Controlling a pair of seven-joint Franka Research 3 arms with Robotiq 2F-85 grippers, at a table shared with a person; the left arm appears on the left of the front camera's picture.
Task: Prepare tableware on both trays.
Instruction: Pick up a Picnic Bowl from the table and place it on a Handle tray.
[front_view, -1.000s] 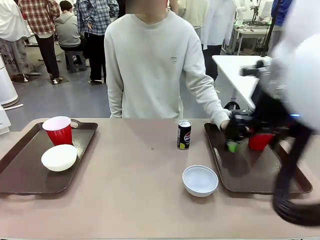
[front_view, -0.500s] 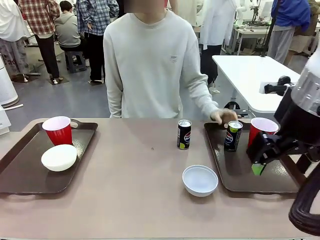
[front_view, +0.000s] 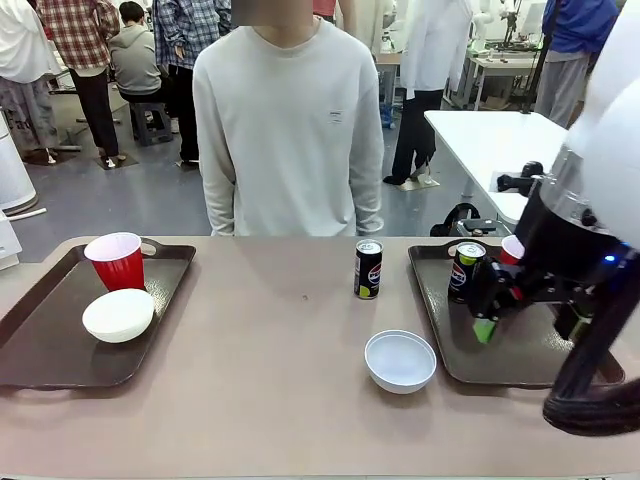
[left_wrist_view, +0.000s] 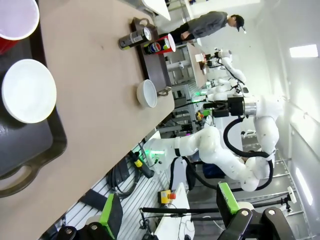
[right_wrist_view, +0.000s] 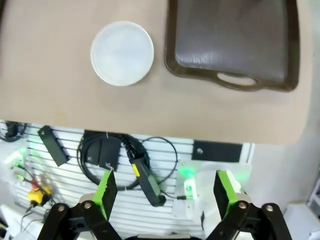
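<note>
As you read the table from its left end, the left tray (front_view: 40, 350) lies flat there. The left red cup (front_view: 117, 260) stands upright at its far end, and the left bowl (front_view: 118, 315) sits close by on the robot's side of it. In the left wrist view, your left gripper (left_wrist_view: 167, 200) has its green-padded fingers spread wide with nothing between them. It is held off the table's near edge and looks along the tabletop (front_view: 250, 400).

The person (front_view: 285, 130) stands at the far side behind the middle of the table, arms down at the sides.

The middle can (front_view: 368, 269) stands upright on the bare tabletop, between the trays and nearer the right one. The loose bowl (front_view: 400, 360) rests on the tabletop nearer the robot, just beside the left rim of the right tray (front_view: 500, 355) and not on it.

On that right tray, the right can (front_view: 465, 272) stands upright at the far left corner. The right red cup (front_view: 511, 249) is just beside it to the right, mostly hidden behind the arm, so you see only part of its rim.

Your right gripper (right_wrist_view: 165, 186) hangs on the robot's side of the right tray, clear of it. Its fingers are wide apart and grip nothing. Its wrist view looks down on the loose bowl and on the tray's near end with the handle cut-out.
</note>
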